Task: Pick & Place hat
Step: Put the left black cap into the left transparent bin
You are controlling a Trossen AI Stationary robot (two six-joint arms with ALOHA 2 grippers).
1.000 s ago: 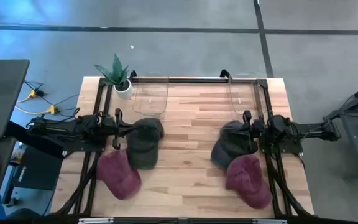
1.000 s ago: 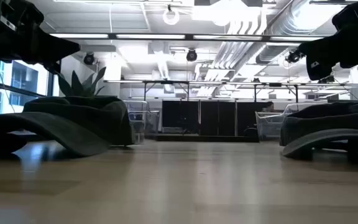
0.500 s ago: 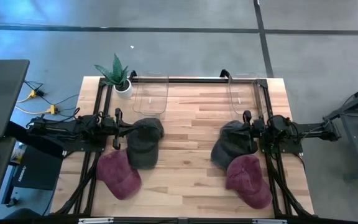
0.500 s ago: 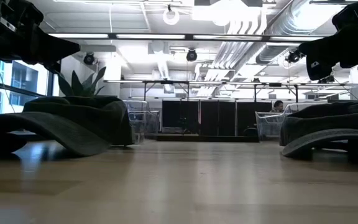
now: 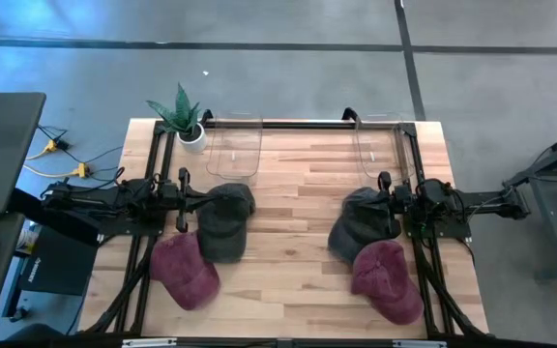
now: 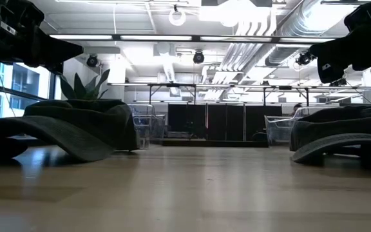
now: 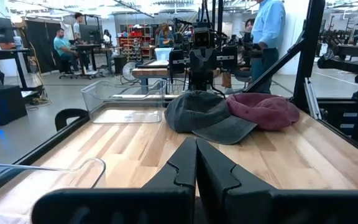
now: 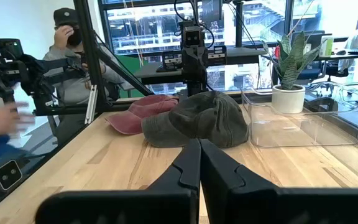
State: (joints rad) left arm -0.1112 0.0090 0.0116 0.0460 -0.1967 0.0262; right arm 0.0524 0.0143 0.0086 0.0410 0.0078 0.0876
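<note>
Both arms wait at the tabletop [image 5: 288, 208] edges, left gripper [image 5: 190, 196] and right gripper [image 5: 387, 200] closed and empty. Overlapping caps risk a double grab: a grey cap [image 5: 225, 220] lies against a red cap [image 5: 184, 271].

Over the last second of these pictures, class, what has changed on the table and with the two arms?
Nothing on the table has visibly moved. The left gripper and right gripper stay shut and empty beside the two dark grey hats, and the two maroon hats lie where they were. Nothing was picked up or let go.
</note>
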